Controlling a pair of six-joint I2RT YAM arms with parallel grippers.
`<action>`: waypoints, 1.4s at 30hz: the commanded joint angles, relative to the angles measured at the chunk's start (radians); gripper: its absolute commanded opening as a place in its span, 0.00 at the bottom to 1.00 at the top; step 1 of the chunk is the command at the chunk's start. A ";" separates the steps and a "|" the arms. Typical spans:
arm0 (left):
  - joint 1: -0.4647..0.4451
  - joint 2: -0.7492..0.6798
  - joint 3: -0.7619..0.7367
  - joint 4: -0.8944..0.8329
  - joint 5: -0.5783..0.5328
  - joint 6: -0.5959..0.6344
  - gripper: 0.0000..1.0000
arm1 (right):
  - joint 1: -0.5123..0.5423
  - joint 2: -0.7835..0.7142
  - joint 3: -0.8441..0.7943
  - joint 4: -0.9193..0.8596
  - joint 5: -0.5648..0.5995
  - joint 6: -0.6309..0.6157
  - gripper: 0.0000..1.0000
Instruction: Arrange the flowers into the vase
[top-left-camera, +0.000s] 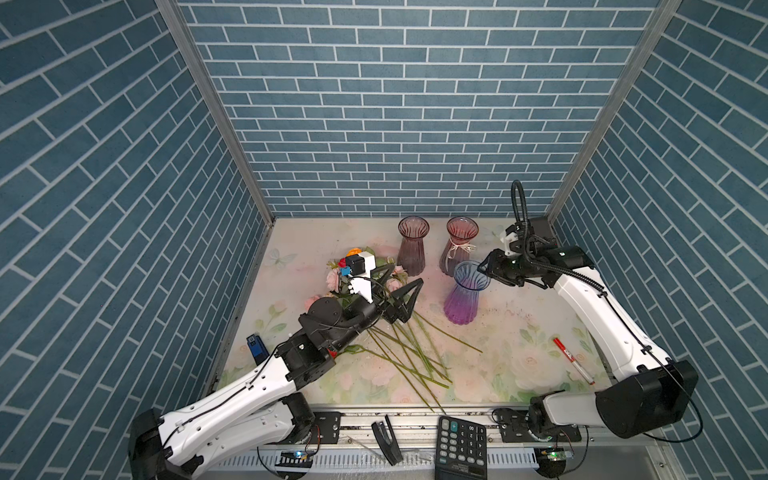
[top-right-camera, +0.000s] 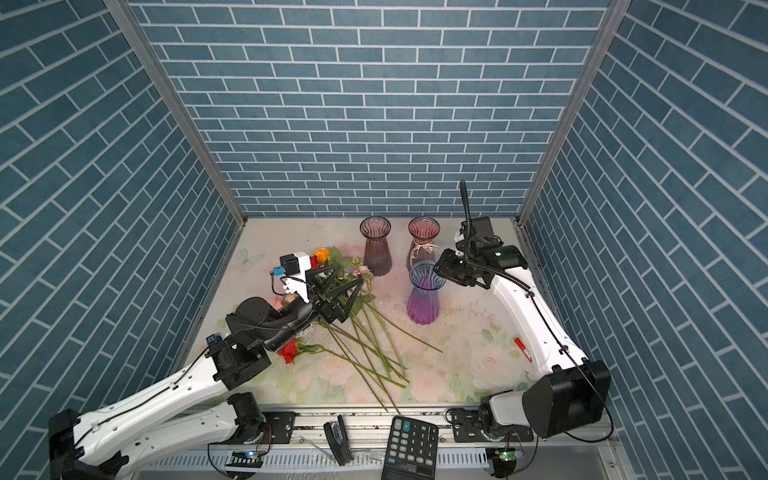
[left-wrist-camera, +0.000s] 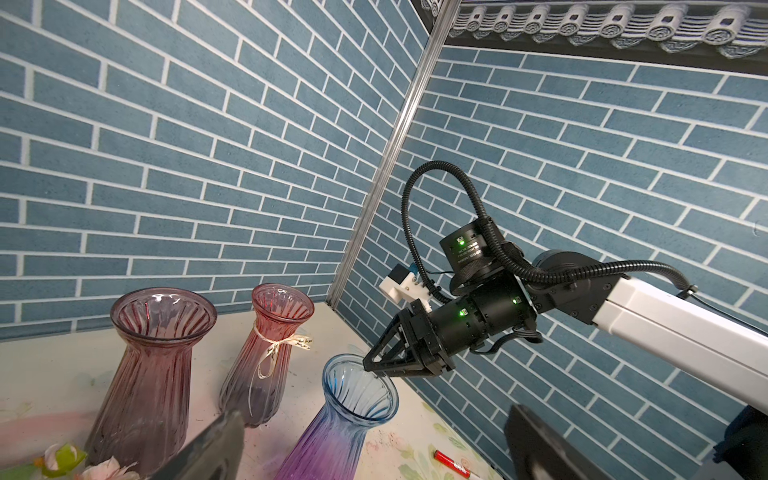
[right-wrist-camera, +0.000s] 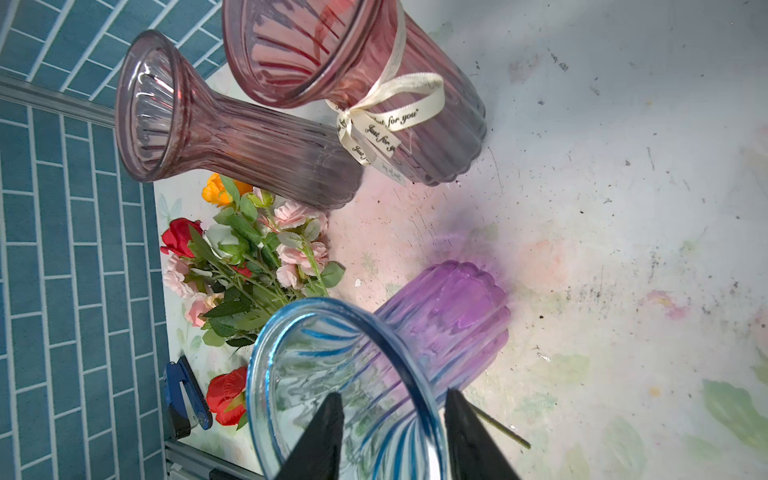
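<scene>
The flowers (top-left-camera: 334, 280) lie in a heap on the left of the table, blooms towards the wall and long green stems (top-left-camera: 415, 349) fanned towards the front edge. A red rose (top-right-camera: 289, 351) lies beside my left arm. My left gripper (top-left-camera: 405, 276) hangs open well above the heap, holding nothing. The blue-and-purple vase (top-left-camera: 463, 299) stands upright and empty. My right gripper (right-wrist-camera: 392, 399) is at its rim (right-wrist-camera: 432, 415), both fingers above it. The jaws are apart and do not pinch the glass.
Two pink-brown vases (top-left-camera: 411, 249) (top-left-camera: 457, 245) stand at the back, one with a ribbon. A red marker (top-left-camera: 573, 359) lies on the right. A calculator (top-left-camera: 461, 440) and black stapler (top-left-camera: 386, 436) sit on the front rail, and a blue clip (top-left-camera: 255, 347) by the left wall.
</scene>
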 joint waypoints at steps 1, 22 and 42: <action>-0.002 -0.019 -0.011 0.004 -0.017 -0.007 1.00 | 0.017 -0.076 0.077 -0.047 0.084 -0.055 0.41; -0.001 -0.077 -0.082 0.007 -0.132 -0.060 1.00 | 0.554 0.396 0.289 -0.107 0.197 -0.390 0.35; 0.000 -0.108 -0.110 0.002 -0.175 -0.076 1.00 | 0.551 0.684 0.425 -0.137 0.215 -0.496 0.33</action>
